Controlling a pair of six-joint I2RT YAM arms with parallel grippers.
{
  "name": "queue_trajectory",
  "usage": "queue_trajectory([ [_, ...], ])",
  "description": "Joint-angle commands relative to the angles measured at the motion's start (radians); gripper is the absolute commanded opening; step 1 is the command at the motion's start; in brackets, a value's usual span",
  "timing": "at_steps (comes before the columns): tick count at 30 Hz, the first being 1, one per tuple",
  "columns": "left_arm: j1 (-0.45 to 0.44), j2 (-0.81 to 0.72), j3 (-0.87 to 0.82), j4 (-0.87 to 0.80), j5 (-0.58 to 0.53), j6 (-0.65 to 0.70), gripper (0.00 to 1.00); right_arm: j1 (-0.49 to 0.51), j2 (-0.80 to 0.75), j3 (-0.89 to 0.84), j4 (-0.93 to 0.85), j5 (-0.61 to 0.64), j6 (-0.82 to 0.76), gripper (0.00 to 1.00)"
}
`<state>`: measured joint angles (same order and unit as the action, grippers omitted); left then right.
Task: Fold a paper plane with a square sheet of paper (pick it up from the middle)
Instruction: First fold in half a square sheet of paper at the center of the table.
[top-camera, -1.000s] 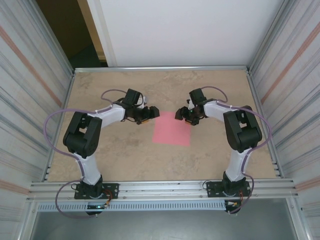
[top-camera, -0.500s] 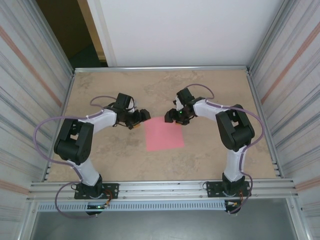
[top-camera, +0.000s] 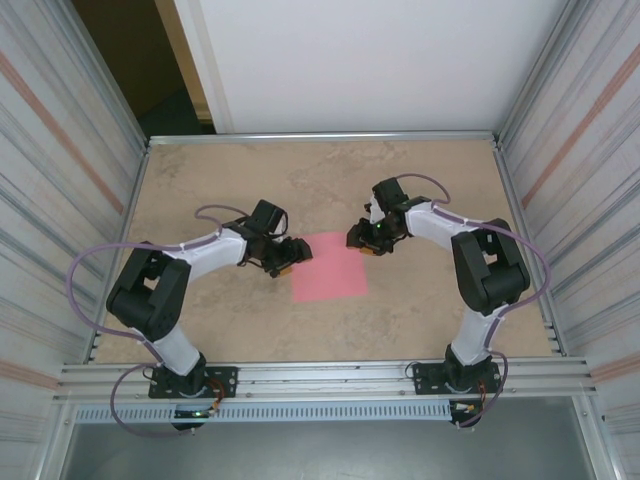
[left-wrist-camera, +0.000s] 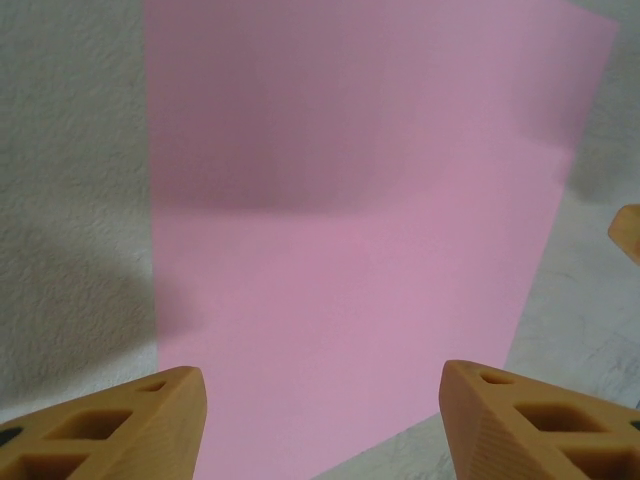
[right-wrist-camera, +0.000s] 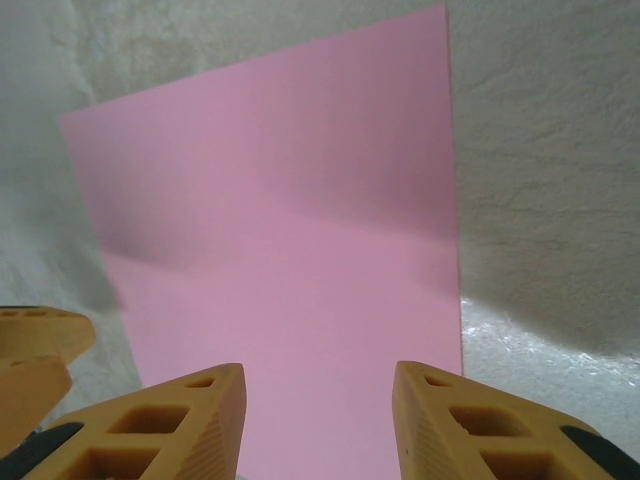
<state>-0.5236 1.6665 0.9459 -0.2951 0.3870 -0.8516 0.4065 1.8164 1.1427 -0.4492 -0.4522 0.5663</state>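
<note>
Paper (top-camera: 330, 270) is lying flat on the tan table (top-camera: 250, 330), midway between the two arms, unfolded and uncreased. Over its far left corner the left gripper (top-camera: 296, 253) is hovering with jaws spread wide and nothing between them. Over the far right corner the right gripper (top-camera: 363, 238) is hanging likewise, jaws parted more narrowly and also empty. Being thin and limp, the sheet is likely going to slide or buckle under a push and crumple if pinched hard. Lifting it from the middle, as the task is asking, looks safest.
</note>
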Motion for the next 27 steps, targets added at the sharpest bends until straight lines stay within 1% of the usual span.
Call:
queue_trajectory([
  [1, -0.002, 0.01, 0.001, -0.005, -0.014, -0.037, 0.63, 0.007, 0.044, 0.02, -0.054, -0.031, -0.026, 0.42],
  [9, -0.006, 0.071, 0.051, -0.002, 0.001, -0.009, 0.65, 0.031, 0.076, 0.023, -0.052, -0.02, -0.022, 0.47],
  [13, -0.007, 0.086, 0.051, 0.034, 0.028, 0.001, 0.68, 0.031, 0.077, 0.014, -0.052, -0.007, -0.017, 0.49],
  [23, -0.007, 0.118, 0.039, 0.026, 0.014, 0.008, 0.7, 0.035, 0.097, -0.013, -0.035, 0.017, -0.008, 0.51],
  [27, -0.006, 0.127, 0.026, 0.025, -0.006, 0.005, 0.67, 0.043, 0.102, -0.021, -0.021, -0.004, -0.003, 0.53],
])
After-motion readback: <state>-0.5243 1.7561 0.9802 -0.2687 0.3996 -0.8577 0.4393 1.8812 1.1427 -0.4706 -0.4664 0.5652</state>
